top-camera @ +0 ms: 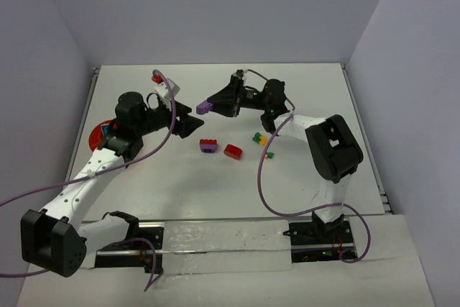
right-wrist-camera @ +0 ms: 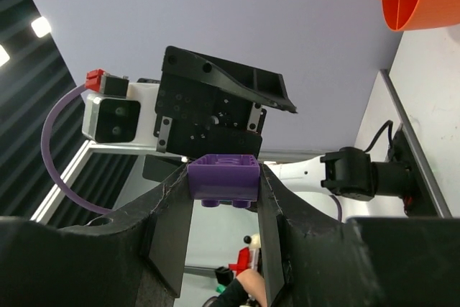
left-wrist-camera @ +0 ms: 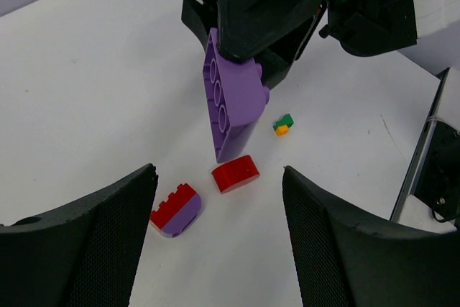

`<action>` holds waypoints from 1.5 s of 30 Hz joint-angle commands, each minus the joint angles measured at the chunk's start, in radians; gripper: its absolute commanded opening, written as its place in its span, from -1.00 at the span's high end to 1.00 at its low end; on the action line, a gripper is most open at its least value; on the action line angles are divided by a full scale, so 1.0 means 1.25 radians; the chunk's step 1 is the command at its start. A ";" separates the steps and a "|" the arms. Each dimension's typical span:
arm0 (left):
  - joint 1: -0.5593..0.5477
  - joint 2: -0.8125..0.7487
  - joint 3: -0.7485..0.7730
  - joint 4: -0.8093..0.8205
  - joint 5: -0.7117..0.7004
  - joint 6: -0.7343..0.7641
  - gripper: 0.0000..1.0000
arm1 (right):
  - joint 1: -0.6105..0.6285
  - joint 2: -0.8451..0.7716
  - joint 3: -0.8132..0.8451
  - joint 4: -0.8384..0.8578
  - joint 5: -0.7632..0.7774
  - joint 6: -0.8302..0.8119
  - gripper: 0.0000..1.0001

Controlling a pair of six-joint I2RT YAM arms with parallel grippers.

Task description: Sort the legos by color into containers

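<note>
One purple lego (top-camera: 204, 108) clamped in right pincer (right-wrist-camera: 223, 177) above bench (top-camera: 309, 91) centre. Left pincer (left-wrist-camera: 218, 172) apart, empty. Mid-bench: one red lego (top-camera: 233, 151), one red-purple lego (top-camera: 208, 146), two green-yellow legos (top-camera: 259, 137). One orange bowl (top-camera: 98, 134) at left edge.

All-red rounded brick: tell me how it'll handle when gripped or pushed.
The red brick looks like hard moulded plastic, so probably stiff and light. Its curved top may slip from a pincer; the flat sides seem safer. It lies low and flat on the table, so a push should slide it, not roll it.
</note>
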 commanded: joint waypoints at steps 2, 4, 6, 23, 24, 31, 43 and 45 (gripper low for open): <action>-0.020 0.013 0.053 0.084 -0.013 -0.006 -0.53 | 0.011 0.010 0.001 0.059 0.004 0.031 1.00; -0.024 0.019 0.054 0.095 -0.013 -0.004 -0.53 | 0.011 0.012 0.000 0.062 0.008 0.041 1.00; -0.031 0.027 0.056 0.108 -0.021 -0.007 -0.50 | 0.017 0.010 -0.004 0.063 0.010 0.050 1.00; -0.043 0.069 0.090 0.129 -0.032 -0.012 0.34 | 0.034 0.010 -0.007 0.066 0.011 0.068 1.00; -0.043 0.069 0.092 0.121 -0.034 -0.009 0.48 | 0.034 0.010 -0.008 0.065 0.010 0.067 1.00; -0.041 0.055 0.110 0.024 -0.045 0.020 1.00 | 0.031 0.013 0.004 0.063 0.003 0.058 0.15; 0.092 0.056 0.255 -0.447 -0.180 0.037 1.00 | -0.068 -0.058 0.060 -0.380 -0.005 -0.341 -0.80; 0.158 0.083 0.284 -0.532 -0.192 0.046 1.00 | -0.080 -0.087 0.113 -0.624 0.027 -0.547 -0.83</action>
